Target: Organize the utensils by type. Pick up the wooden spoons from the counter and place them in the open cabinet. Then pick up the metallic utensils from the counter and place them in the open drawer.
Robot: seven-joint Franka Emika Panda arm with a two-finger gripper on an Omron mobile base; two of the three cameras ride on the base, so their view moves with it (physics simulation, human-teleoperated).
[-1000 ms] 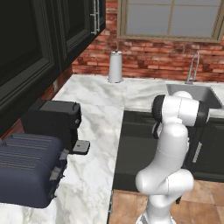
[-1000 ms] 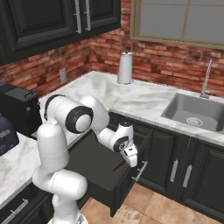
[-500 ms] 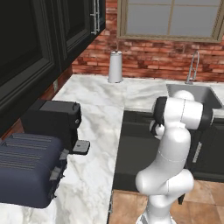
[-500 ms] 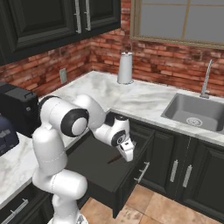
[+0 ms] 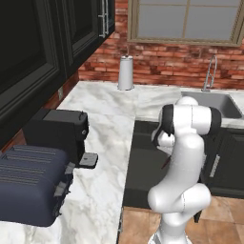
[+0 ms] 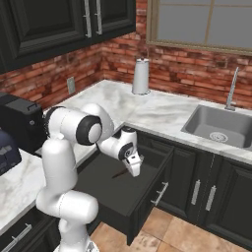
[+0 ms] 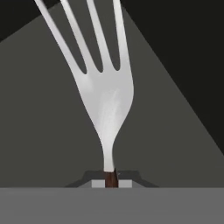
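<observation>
My gripper is shut on the dark handle of a metallic fork. Its silver prongs point away from the hand, over the dark-grey floor of the open drawer. From the right base view, the gripper hangs above the open drawer, near its middle, with the thin fork slanting down. The white marble counter runs behind the drawer. The wooden spoons and the open cabinet are out of view.
A white paper-towel roll stands at the brick wall, and the steel sink lies to the right. A black appliance and a dark-blue toaster crowd the counter's left end. Black upper cabinets hang above.
The gripper, still shut on the fork, has moved from the drawer's front right edge inward to above the drawer's middle. The base has stayed put.
</observation>
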